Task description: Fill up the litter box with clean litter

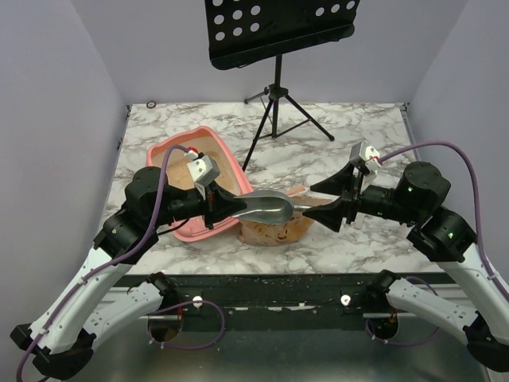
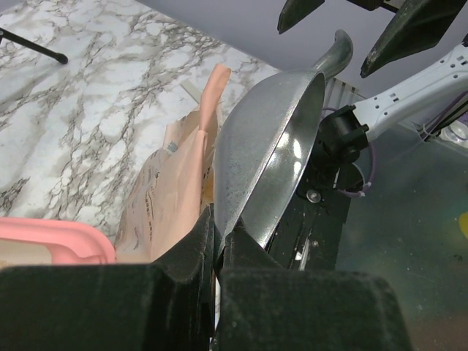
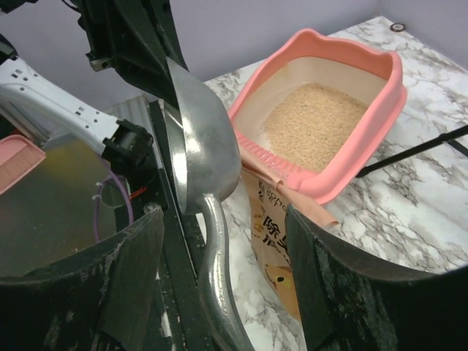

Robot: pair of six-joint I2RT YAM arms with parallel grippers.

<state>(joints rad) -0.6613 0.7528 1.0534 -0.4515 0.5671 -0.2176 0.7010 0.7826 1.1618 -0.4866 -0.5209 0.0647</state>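
Left gripper [image 2: 218,241] is clamping shut on the empty scoop's [image 2: 270,146] rim. Right gripper [image 3: 227,278] is gaping wide astride its handle, holding nothing. Bag [image 3: 274,248] is standing upright beneath. Litter box [image 3: 380,95] is sitting just behind, litter [image 3: 314,124] covering part of its floor, so more is probably needed.

White-grey marble-pattern table top [image 1: 318,256], boxed in by plain pale lavender walls [image 1: 48,119] on the left, back and right. Black music stand [image 1: 278,44] with a perforated desk at back centre, its tripod legs [image 1: 277,95] on the marble. Small dark ring [image 1: 151,104] at the back left corner. Dark metal rail [image 1: 270,288] along the near edge, dull grey-green floor [image 1: 270,358] below. Soft, even light.
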